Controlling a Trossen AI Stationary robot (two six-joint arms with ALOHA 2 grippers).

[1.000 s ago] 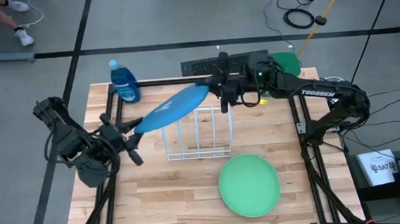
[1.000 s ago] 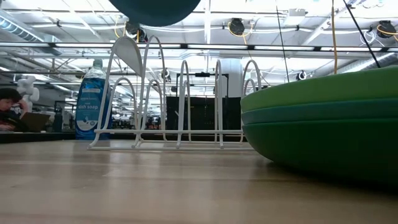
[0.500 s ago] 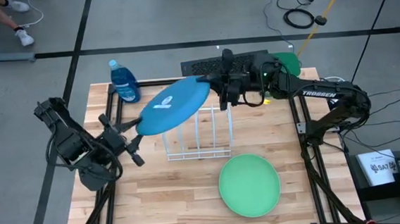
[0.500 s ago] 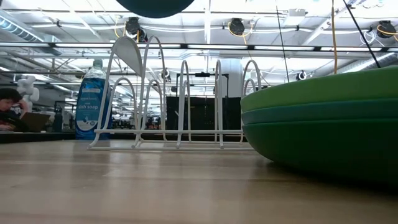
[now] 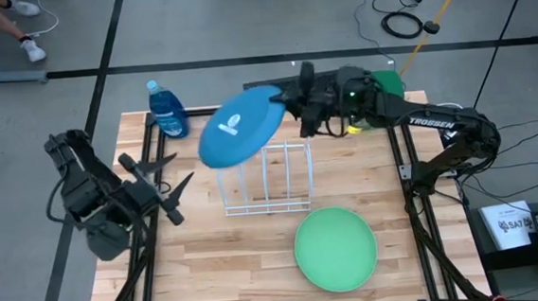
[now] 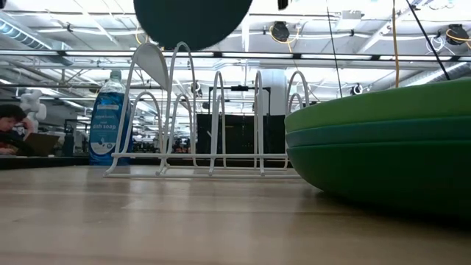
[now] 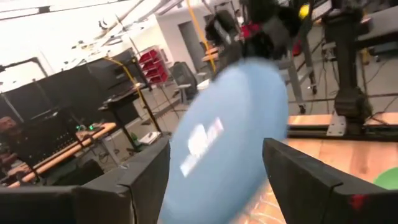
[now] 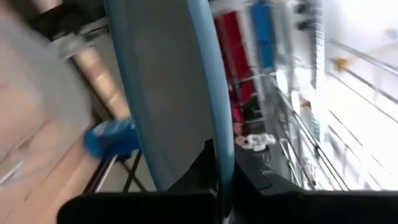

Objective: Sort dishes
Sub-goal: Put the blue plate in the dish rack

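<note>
My right gripper (image 5: 286, 102) is shut on the blue plate (image 5: 241, 126), which hangs tilted above the far left part of the white wire rack (image 5: 266, 179). In the low view the plate (image 6: 193, 22) shows as a dark disc over the rack's wires (image 6: 213, 125). My left gripper (image 5: 179, 187) stands open left of the rack, apart from the plate; in its wrist view the plate (image 7: 230, 137) shows beyond the spread fingers. A stack of green plates (image 5: 336, 248), light green on top, lies flat on the table near the front right. My right gripper pinches the blue plate's rim (image 8: 214, 124) between its two fingers, on the side toward the table's right. The fingers (image 8: 205, 180) come roughly level from the right. The plate is lifted clear of the rack and tilted, its marked face turned up and to the left.
A blue soap bottle (image 5: 166, 108) stands at the far left corner. A dark box (image 5: 274, 88) and a green object (image 5: 388, 83) lie along the far edge. Bare wood (image 5: 220, 258) shows at the front left. A person (image 6: 11, 129) sits beyond the table.
My left gripper has opened and let go of the blue plate's left rim. My right gripper has turned the plate from nearly edge-on to showing its face from above and carried it a little toward the far edge.
</note>
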